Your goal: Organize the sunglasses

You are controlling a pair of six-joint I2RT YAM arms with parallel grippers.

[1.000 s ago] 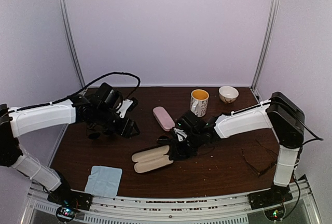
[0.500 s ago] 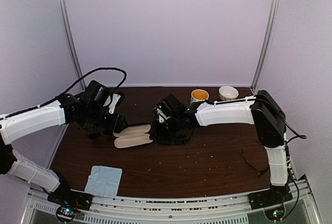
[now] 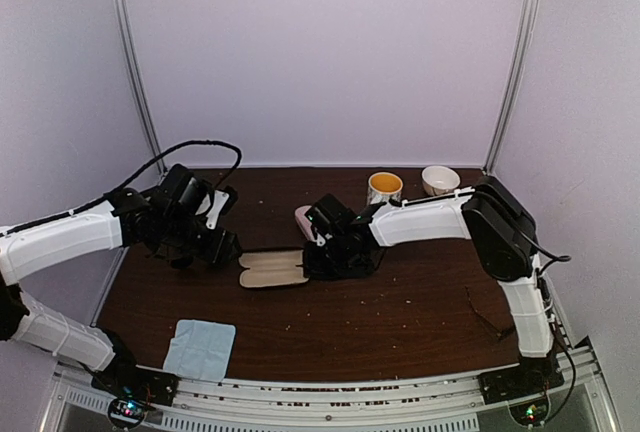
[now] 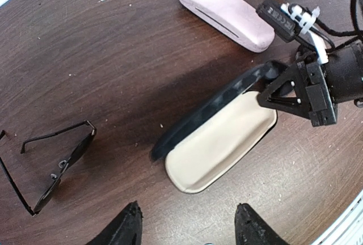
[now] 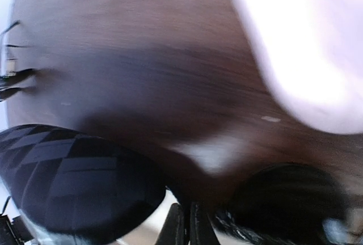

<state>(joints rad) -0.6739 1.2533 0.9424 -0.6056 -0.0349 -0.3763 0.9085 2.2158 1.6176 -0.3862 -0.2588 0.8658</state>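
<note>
A thin black-framed pair of sunglasses (image 4: 54, 171) lies folded-open on the brown table, left of my left gripper (image 4: 187, 225), which hovers open and empty. Just ahead of it lies an open black case (image 4: 218, 143) with cream lining. My right gripper (image 4: 272, 89) is shut on that case's far end; in the top view it sits mid-table (image 3: 318, 255) with the case (image 3: 272, 270) stretching left. The right wrist view is blurred, showing the case's patterned black lid (image 5: 74, 182) beside the shut fingers (image 5: 177, 228). Another thin pair of sunglasses (image 3: 497, 312) lies at the right.
A closed pink case (image 4: 226, 12) lies just behind the open one. A mug (image 3: 384, 188) and a small bowl (image 3: 440, 181) stand at the back right. A light-blue cloth (image 3: 200, 349) lies at the front left.
My right arm has swung left, carrying the open black case from the front middle over toward my left gripper. The left arm has drawn back a little to the left.
</note>
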